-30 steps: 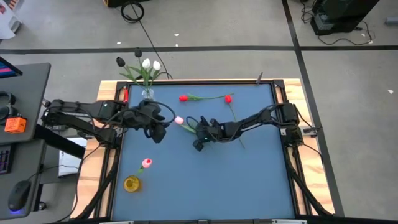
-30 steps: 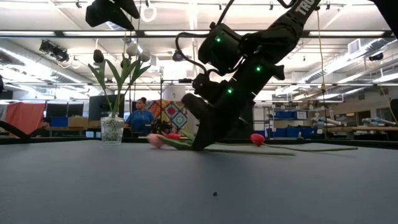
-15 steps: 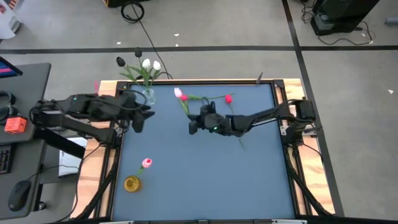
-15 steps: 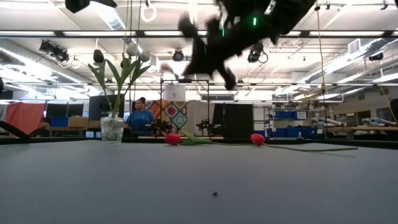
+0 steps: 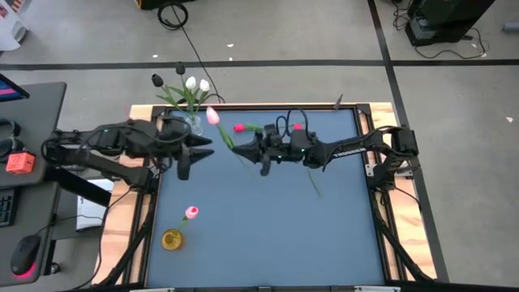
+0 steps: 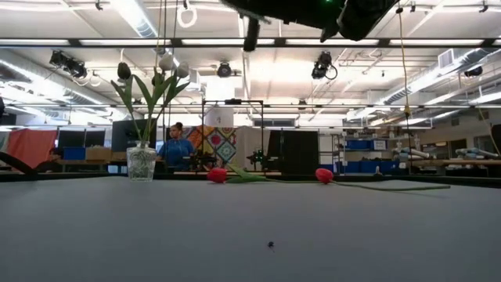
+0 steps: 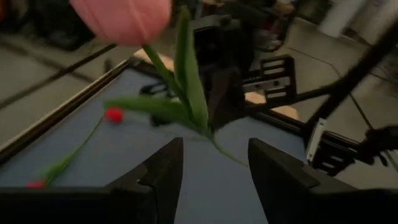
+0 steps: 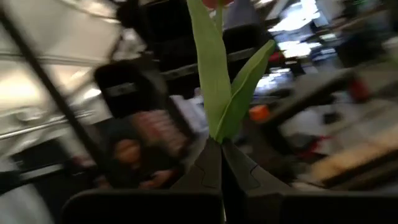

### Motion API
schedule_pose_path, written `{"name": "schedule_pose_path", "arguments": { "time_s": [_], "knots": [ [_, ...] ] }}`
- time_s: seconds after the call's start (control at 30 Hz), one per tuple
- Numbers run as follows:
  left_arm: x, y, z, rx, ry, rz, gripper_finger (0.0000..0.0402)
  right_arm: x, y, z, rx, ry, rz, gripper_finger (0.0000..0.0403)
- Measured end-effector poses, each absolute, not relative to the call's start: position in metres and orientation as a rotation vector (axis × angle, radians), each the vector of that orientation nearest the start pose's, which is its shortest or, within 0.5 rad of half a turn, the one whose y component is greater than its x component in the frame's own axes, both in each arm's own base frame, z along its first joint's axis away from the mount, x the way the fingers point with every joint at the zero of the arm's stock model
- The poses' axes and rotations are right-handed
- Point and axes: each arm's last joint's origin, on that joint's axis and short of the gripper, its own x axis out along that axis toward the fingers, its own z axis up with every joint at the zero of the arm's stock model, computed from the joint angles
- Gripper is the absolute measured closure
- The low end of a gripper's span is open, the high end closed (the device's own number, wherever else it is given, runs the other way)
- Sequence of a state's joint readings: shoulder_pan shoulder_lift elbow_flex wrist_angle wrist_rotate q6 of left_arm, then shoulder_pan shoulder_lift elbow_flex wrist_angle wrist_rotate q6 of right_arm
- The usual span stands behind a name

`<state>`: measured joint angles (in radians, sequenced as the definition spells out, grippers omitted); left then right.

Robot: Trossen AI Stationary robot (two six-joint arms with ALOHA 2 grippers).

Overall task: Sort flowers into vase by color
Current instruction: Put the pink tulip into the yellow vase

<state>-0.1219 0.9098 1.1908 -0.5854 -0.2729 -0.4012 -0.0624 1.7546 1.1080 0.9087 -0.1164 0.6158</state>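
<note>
Raised tulip (image 5: pixel 213 117) between glass vase (image 5: pixel 193 123) and table tulips (image 5: pixel 240 127).

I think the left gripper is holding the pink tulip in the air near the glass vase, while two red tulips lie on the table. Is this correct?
Not quite: the right gripper holds the pink tulip, shut on its stem, as the high view shows. The left gripper is open beside it, holding nothing. The rest is right: the tulip is lifted near the glass vase, and two red tulips lie on the table.

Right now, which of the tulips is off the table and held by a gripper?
The pink tulip, gripped by its stem in the right gripper above the table. The two red tulips lie flat on the table; the others stand in vases.
</note>
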Motion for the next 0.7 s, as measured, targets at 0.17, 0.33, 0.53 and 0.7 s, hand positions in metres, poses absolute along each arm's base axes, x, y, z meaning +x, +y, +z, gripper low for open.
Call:
{"name": "schedule_pose_path", "arguments": {
  "time_s": [0.17,0.33,0.53,0.7],
  "knots": [
    [0.194,-0.016,0.408,-0.261,0.227,0.174,0.0216,0.391,-0.018,0.294,0.581,-0.266,0.243,0.0402],
    [0.209,-0.018,0.408,-0.226,0.188,0.167,0.0218,0.390,-0.012,0.297,0.569,-0.288,0.290,0.0402],
    [0.214,-0.019,0.411,-0.214,0.143,0.159,0.0273,0.390,-0.008,0.297,0.559,-0.284,0.310,0.0402],
    [0.213,-0.019,0.411,-0.213,0.145,0.152,0.0378,0.390,-0.009,0.296,0.575,-0.278,0.294,0.0382]
  ]
}}
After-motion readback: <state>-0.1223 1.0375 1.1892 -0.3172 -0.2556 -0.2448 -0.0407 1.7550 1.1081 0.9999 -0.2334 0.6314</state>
